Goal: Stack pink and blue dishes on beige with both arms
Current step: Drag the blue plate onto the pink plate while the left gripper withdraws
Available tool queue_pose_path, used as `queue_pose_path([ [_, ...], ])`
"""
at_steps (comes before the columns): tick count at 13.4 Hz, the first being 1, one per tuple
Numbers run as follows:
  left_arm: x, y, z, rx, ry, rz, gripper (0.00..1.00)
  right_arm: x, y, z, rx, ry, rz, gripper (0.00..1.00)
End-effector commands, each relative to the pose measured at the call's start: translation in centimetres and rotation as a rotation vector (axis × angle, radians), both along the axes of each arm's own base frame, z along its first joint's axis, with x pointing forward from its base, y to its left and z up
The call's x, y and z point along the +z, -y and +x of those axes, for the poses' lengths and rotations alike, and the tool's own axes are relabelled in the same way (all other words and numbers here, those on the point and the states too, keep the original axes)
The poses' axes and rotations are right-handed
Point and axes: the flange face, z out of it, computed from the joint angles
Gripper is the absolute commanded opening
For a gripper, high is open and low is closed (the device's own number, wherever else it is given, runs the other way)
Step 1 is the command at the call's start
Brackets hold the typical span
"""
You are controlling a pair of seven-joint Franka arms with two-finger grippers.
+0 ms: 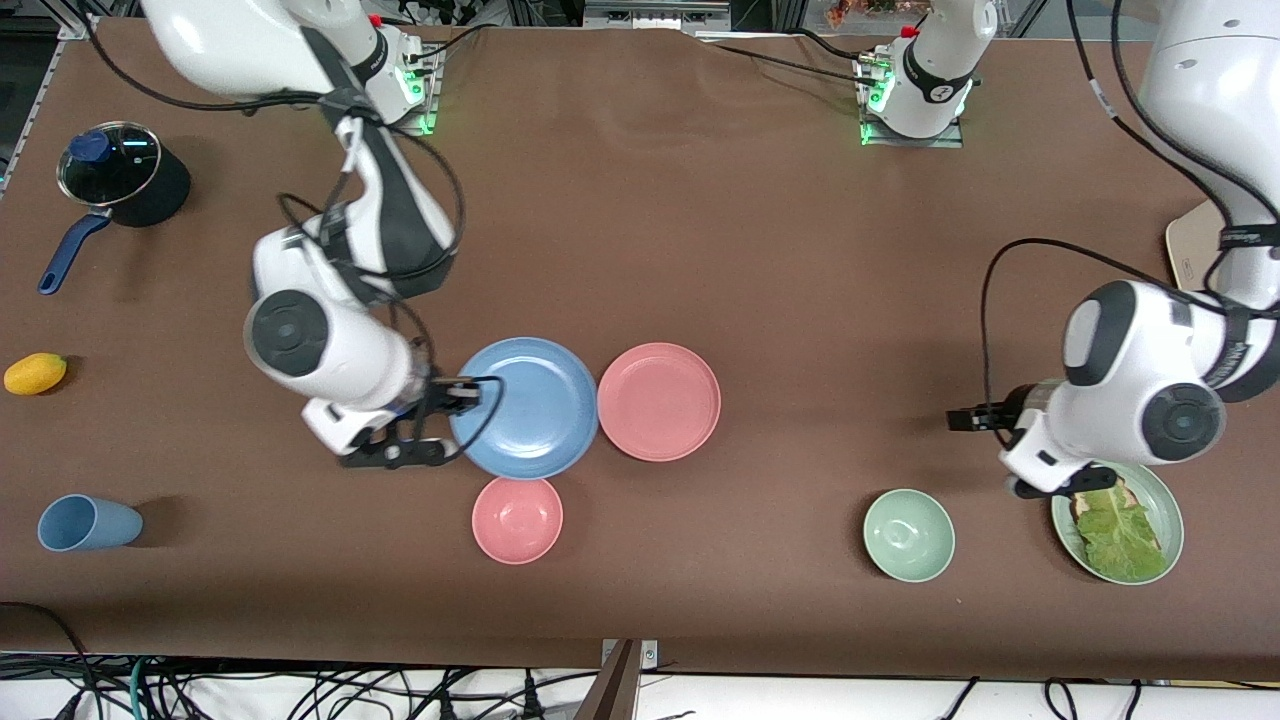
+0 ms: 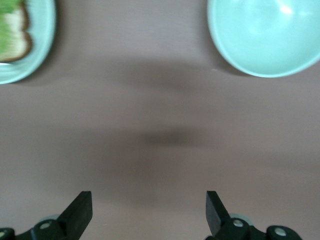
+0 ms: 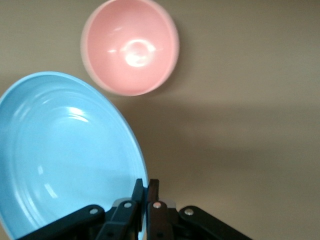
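My right gripper (image 1: 470, 392) is shut on the rim of the light blue plate (image 1: 525, 407), at the edge toward the right arm's end of the table. In the right wrist view its fingers (image 3: 148, 186) pinch the rim of the blue plate (image 3: 65, 155), which tilts. Beside it the pink plate (image 1: 659, 401) lies flat on the table, almost touching. The beige plate (image 1: 1188, 250) shows only partly at the left arm's end, behind that arm. My left gripper (image 1: 965, 418) hangs open and empty (image 2: 148, 200) over bare table.
A small pink bowl (image 1: 517, 519) sits nearer the camera than the blue plate. A green bowl (image 1: 908, 535) and a green plate with lettuce (image 1: 1165, 500) lie near the left gripper. A lidded pot (image 1: 120, 175), a yellow fruit (image 1: 35, 373) and a blue cup (image 1: 85, 523) stand at the right arm's end.
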Motion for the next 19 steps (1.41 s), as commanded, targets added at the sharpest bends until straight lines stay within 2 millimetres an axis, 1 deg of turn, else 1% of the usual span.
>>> queue_pose_path([
  [1,2.8,-2.6,-0.8,-0.046,0.004,-0.023,1.00,-0.6,-7.4,-2.9,-0.105,0.003,0.017,0.00],
  [2,3.6,-3.9,-1.2,-0.078,0.007,-0.017,1.00,-1.6,-9.5,-3.9,-0.141,0.006,0.015,0.00],
  [3,4.5,-4.8,-1.8,-0.097,0.008,-0.008,1.00,-2.1,-11.0,-4.6,-0.159,0.016,0.019,0.00],
  [4,5.2,-5.5,-2.6,-0.110,0.005,-0.022,1.00,-3.4,-12.1,-5.1,-0.162,0.018,0.021,0.00],
  [5,6.4,-6.2,-3.2,-0.126,0.014,-0.030,1.00,-4.2,-12.9,-5.6,-0.166,0.021,0.024,0.00],
  [6,7.5,-6.2,-4.2,-0.153,0.016,-0.039,1.00,-5.1,-13.5,-5.9,-0.178,0.025,0.031,0.00],
  [7,9.0,-5.6,-5.8,-0.189,0.019,-0.044,1.00,-5.7,-14.0,-6.1,-0.181,0.032,0.035,0.00],
  [8,10.3,-4.7,-6.8,-0.205,0.029,-0.042,1.00,-6.8,-14.1,-6.2,-0.182,0.026,0.030,0.00],
  [9,12.2,-4.4,-7.4,-0.203,0.054,-0.035,1.00,-7.6,-14.2,-6.5,-0.180,0.020,0.025,0.00],
  [10,14.1,-3.6,-7.8,-0.208,0.081,-0.030,1.00,-8.6,-14.2,-6.8,-0.177,0.011,0.017,0.00],
  [11,15.8,-1.9,-8.7,-0.230,0.100,-0.025,1.00,-9.6,-14.2,-7.0,-0.179,0.012,0.020,0.00],
  [13,19.2,-1.3,-10.2,-0.229,0.145,-0.017,1.00,-11.2,-14.0,-7.4,-0.184,0.007,0.018,0.00],
  [14,20.8,-0.5,-11.0,-0.241,0.158,-0.013,1.00,-11.5,-14.4,-7.8,-0.178,0.006,0.019,0.00],
  [15,22.0,-0.9,-11.7,-0.234,0.160,-0.014,1.00,-11.4,-14.6,-7.8,-0.177,0.012,0.026,0.00],
  [16,23.3,-0.6,-12.7,-0.236,0.147,-0.022,1.00,-11.6,-14.7,-7.8,-0.178,0.014,0.028,0.00],
  [17,24.5,-0.5,-13.3,-0.236,0.149,-0.026,1.00,-11.8,-14.7,-7.8,-0.178,0.016,0.028,0.13],
  [18,25.5,-0.4,-13.8,-0.237,0.155,-0.027,1.00,-12.3,-14.8,-7.6,-0.182,0.028,0.040,0.22],
  [19,25.9,-0.4,-14.0,-0.238,0.162,-0.028,1.00,-12.3,-14.9,-7.4,-0.183,0.042,0.052,0.30],
])
